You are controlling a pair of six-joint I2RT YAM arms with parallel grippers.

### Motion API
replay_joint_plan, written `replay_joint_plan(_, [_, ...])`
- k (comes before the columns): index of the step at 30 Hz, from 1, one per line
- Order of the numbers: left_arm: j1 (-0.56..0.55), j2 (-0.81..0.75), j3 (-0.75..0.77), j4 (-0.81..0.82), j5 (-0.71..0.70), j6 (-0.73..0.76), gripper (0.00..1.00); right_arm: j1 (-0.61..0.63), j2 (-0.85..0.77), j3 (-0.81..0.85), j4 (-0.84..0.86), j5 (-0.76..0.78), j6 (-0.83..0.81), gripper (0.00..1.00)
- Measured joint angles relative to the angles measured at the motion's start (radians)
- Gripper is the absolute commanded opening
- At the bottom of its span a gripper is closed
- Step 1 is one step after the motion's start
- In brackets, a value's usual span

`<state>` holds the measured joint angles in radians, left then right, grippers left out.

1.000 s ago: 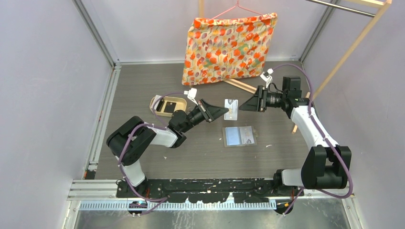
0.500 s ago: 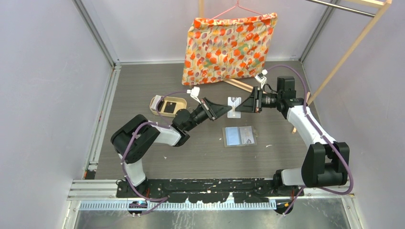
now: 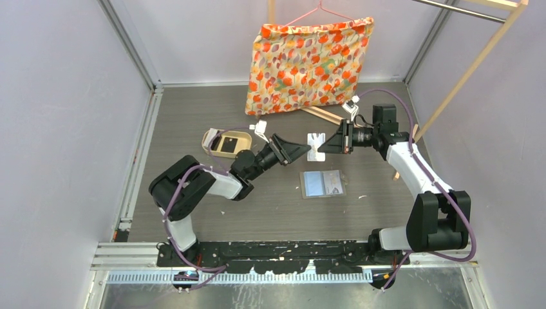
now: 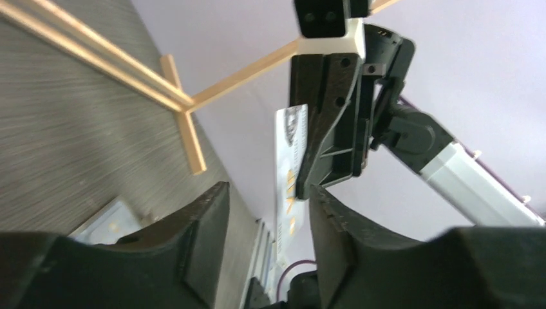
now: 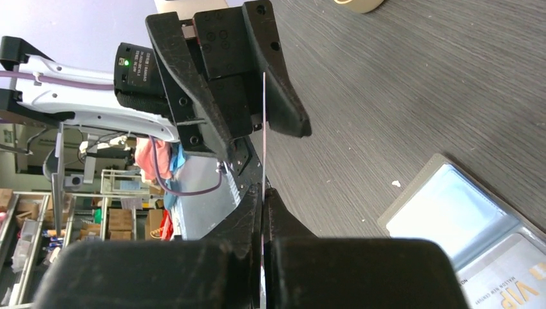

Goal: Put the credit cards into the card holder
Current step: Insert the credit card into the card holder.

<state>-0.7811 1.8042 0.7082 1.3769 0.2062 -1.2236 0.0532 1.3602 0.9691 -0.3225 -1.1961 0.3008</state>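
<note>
A white credit card [image 3: 315,145] hangs in the air between the two grippers. My right gripper [image 3: 324,146] is shut on its right edge; in the right wrist view the card [image 5: 263,116] shows edge-on, pinched at my right gripper [image 5: 264,191]. My left gripper [image 3: 306,150] is open, and the card [image 4: 288,168] stands between its spread fingers [image 4: 207,222], apart from both. The grey card holder [image 3: 322,183] lies open on the table just below, with a card in its right pocket. A black credit card [image 3: 227,143] lies in the tan tray [image 3: 208,137].
An orange floral cloth hangs at the back wall on a hanger. Wooden rack bars [image 3: 324,114] lie behind the grippers, and a slanted pole [image 3: 467,72] rises at the right. Purple walls close in both sides.
My right gripper moved left to the card and closed on it. My left gripper, which held the card, has opened. The card shifted slightly right.
</note>
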Motion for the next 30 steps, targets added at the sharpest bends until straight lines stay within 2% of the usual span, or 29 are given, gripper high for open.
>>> replay_joint_plan(3, [0.023,-0.034,-0.066,-0.026,0.002,0.015,0.6,-0.008,0.0,0.002,-0.051,0.005,-0.059,0.01])
replay_joint_plan(7, [0.095,-0.163,-0.156,-0.172,0.019,0.084,0.66,-0.045,-0.002,0.005,-0.14,0.008,-0.165,0.01])
replay_joint_plan(10, [0.129,-0.349,-0.171,-0.444,0.01,0.215,0.72,-0.076,-0.008,0.009,-0.246,0.018,-0.289,0.02])
replay_joint_plan(13, [0.119,-0.549,-0.143,-0.735,-0.026,0.397,0.88,-0.084,-0.007,0.009,-0.371,0.041,-0.422,0.01])
replay_joint_plan(15, [0.112,-0.652,-0.138,-0.852,-0.054,0.488,0.99,-0.084,0.002,0.011,-0.448,0.059,-0.493,0.01])
replay_joint_plan(17, [0.109,-0.736,-0.143,-0.94,-0.083,0.56,1.0,-0.084,0.035,0.026,-0.521,0.082,-0.545,0.01])
replay_joint_plan(20, [0.109,-0.805,-0.177,-0.99,-0.114,0.603,1.0,-0.092,0.118,0.061,-0.592,0.113,-0.605,0.01])
replay_joint_plan(22, [0.109,-0.805,-0.207,-0.99,-0.113,0.6,0.95,-0.1,0.164,0.077,-0.618,0.133,-0.624,0.01])
replay_joint_plan(25, [0.109,-0.73,-0.226,-0.984,-0.079,0.561,0.85,-0.106,0.212,0.097,-0.649,0.176,-0.638,0.01])
replay_joint_plan(30, [0.059,-0.548,-0.222,-0.972,-0.058,0.484,0.84,-0.108,0.339,0.207,-0.778,0.247,-0.73,0.01])
